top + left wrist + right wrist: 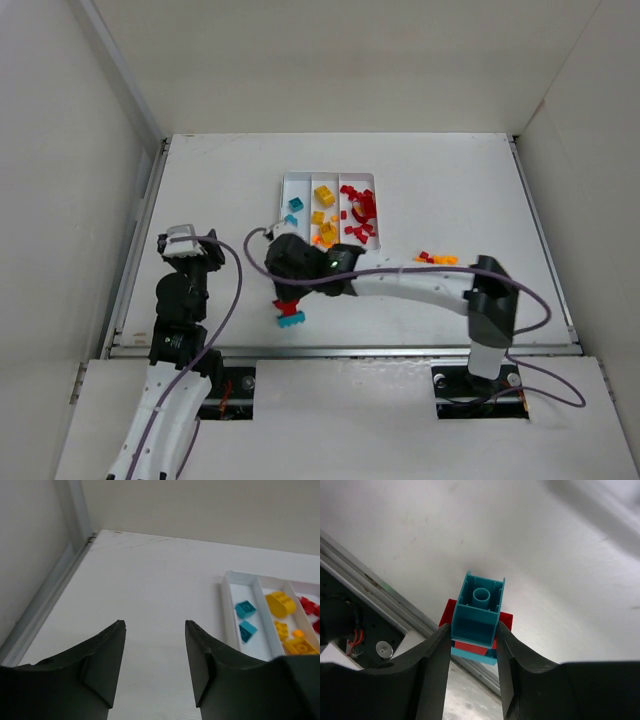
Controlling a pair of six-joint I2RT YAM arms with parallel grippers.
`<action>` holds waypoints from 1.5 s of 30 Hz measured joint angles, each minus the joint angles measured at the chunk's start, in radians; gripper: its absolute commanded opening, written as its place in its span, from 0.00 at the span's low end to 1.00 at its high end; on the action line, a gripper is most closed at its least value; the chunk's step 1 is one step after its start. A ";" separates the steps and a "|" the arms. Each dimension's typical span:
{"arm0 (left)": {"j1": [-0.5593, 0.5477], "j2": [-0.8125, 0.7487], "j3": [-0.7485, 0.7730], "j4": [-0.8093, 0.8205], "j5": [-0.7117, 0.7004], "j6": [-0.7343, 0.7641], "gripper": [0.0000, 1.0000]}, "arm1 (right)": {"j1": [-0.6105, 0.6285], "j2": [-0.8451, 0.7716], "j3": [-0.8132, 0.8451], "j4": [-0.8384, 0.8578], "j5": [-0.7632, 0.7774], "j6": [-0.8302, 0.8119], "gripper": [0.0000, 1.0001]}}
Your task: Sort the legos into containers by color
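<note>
My right gripper (pixel 474 636) is shut on a small clump of teal and red legos (pixel 479 611), its fingers pressing the sides of the teal top brick. In the top view the clump (pixel 290 313) hangs below the right gripper (pixel 288 297) near the table's front edge. The white tray (pixel 284 196) holds teal legos (pixel 295 205) in its left compartment, yellow and orange ones (pixel 324 196) in the middle, and red ones (pixel 361 208) on the right. My left gripper (pixel 155 630) is open and empty, left of the tray (pixel 228 605); it also shows in the top view (pixel 186 243).
A few loose red and orange legos (pixel 437 258) lie on the table right of the tray. The metal rail (pixel 395 605) of the table's front edge runs just in front of the held clump. Walls enclose the table on the left, back and right.
</note>
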 measured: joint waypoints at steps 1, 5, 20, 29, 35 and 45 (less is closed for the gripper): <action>0.000 0.000 0.000 -0.008 0.050 0.000 0.47 | -0.019 -0.063 -0.028 0.002 0.010 -0.024 0.00; 0.001 -0.004 0.003 -0.035 0.283 0.012 0.68 | -0.135 -0.270 -0.047 0.063 0.060 -0.087 0.00; 0.000 0.087 0.089 -0.159 1.062 0.158 1.00 | -0.208 -0.383 -0.101 0.190 0.122 -0.202 0.00; -0.002 0.267 0.145 -0.144 1.191 0.123 1.00 | -0.208 -0.391 -0.146 0.246 0.061 -0.178 0.00; -0.018 0.304 0.169 -0.118 1.136 0.004 1.00 | -0.178 -0.390 -0.147 0.277 0.053 -0.155 0.00; -0.019 0.319 0.193 -0.092 1.051 -0.142 0.80 | -0.142 -0.357 -0.146 0.299 0.043 -0.124 0.00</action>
